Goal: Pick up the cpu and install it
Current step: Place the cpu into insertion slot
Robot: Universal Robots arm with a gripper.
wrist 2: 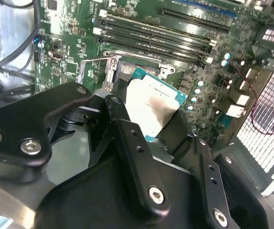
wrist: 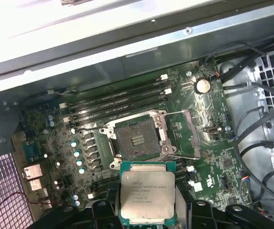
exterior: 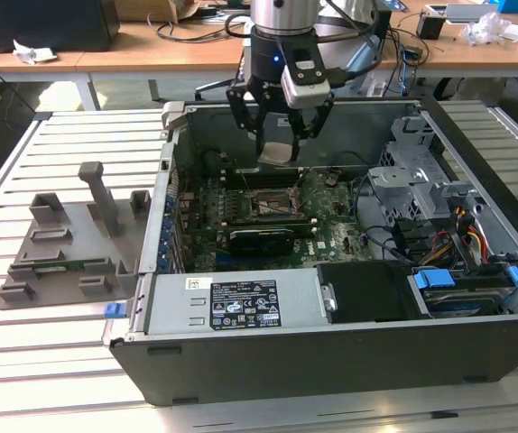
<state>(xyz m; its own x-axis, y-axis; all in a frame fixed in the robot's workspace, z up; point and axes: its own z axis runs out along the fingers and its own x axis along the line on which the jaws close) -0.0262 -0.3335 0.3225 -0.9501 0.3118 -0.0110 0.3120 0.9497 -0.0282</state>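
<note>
the gripper (exterior: pixel 278 144) hangs over the far half of the open computer case (exterior: pixel 241 365), its black fingers (wrist 2: pixel 127 138) pinching the cpu (exterior: pixel 276 153) by two opposite edges. in the second wrist view the cpu (wrist 2: pixel 152 107) shows its silvery metal top and a thin teal rim between the two fingers. in the first wrist view the cpu (wrist: pixel 147 191) is level and held in the air, clear of the board.

just beyond the chip in the first wrist view is the cpu socket (wrist: pixel 136 139), its dark contact field exposed. its metal load bracket (wrist: pixel 184 136) is swung open to one side. in the exterior view the socket (exterior: pixel 272 204) lies below the gripper and a little nearer. long black memory slots (wrist: pixel 118 102) run beside the socket on the green motherboard (wrist: pixel 213 162), and a round coin cell (wrist: pixel 202 86) sits past their end.

the near wall of the case is taken up by a labelled power supply (exterior: pixel 241 305). a metal drive cage (exterior: pixel 403 180) stands on the exterior view's right, with bundled cables (exterior: pixel 467 230) nearer. the case rests on a slatted white table (exterior: pixel 60 379). a grey moulded fixture (exterior: pixel 60 244) lies well apart on the exterior view's left.
</note>
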